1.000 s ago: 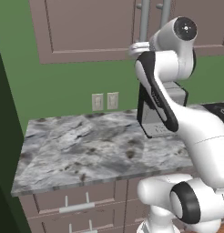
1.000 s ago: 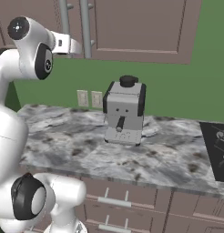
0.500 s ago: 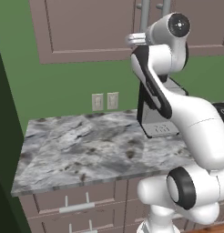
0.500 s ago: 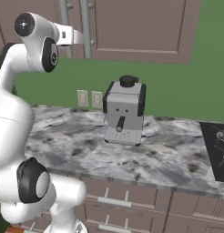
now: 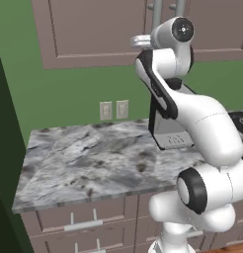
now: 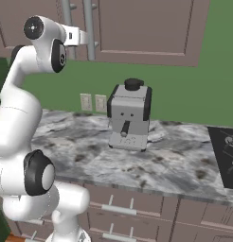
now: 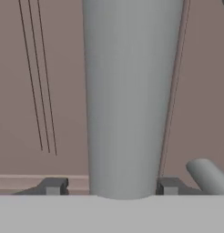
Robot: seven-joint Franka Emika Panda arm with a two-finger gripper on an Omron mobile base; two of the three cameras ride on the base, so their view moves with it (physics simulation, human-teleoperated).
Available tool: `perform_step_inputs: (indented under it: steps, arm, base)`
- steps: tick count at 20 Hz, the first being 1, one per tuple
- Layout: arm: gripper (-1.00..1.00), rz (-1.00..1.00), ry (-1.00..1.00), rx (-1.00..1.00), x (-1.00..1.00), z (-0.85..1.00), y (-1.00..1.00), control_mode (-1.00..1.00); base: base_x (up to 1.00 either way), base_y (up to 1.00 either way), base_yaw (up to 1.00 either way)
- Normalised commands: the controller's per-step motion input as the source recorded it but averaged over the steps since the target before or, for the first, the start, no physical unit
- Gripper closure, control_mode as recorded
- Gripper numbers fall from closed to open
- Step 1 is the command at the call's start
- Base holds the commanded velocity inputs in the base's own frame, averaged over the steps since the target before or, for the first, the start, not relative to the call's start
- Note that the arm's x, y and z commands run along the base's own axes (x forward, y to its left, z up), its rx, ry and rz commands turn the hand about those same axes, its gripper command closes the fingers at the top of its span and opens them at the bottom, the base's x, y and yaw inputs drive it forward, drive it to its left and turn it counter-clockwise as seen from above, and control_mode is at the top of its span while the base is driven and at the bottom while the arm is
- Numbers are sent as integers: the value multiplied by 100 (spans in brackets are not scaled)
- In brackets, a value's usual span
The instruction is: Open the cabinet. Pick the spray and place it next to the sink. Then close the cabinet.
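- Up at the top of the left base view, my gripper has moved in from where it was a second ago and now sits against the lower end of one bar handle on the cabinet.
- From the hand view, that handle stands right between the two fingertips, one on each side, and the jaws look to be narrowing on it from a wider stance; I cannot tell whether they have actually bitten on it yet.
- My reading: the approach is over and the grasp on the handle is being made, so the door pull is the next thing due. Both doors look shut, with nothing of the inside showing.
- Handle's long axis runs up and down the frame in the hand view and in both base views; it is a straight grey cylinder, and my jaws straddle it crosswise.
- At the lower right of the hand view, a short grey stub angles out; it may be the handle's mount or the neighbouring bar, I can't say which.
- Lower centre of the right base view, a coffee machine stands on the counter, well below my gripper.
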Motion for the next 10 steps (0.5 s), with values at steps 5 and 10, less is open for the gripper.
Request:
perform_step_inputs:
  steps: [5,10]
  arm:
    - [100,0,0,0,38,-7,0,-100]
    - [100,0,0,0,-24,-1,7,-100]
  base:
    - [0,0,0]
    - [0,0,0]
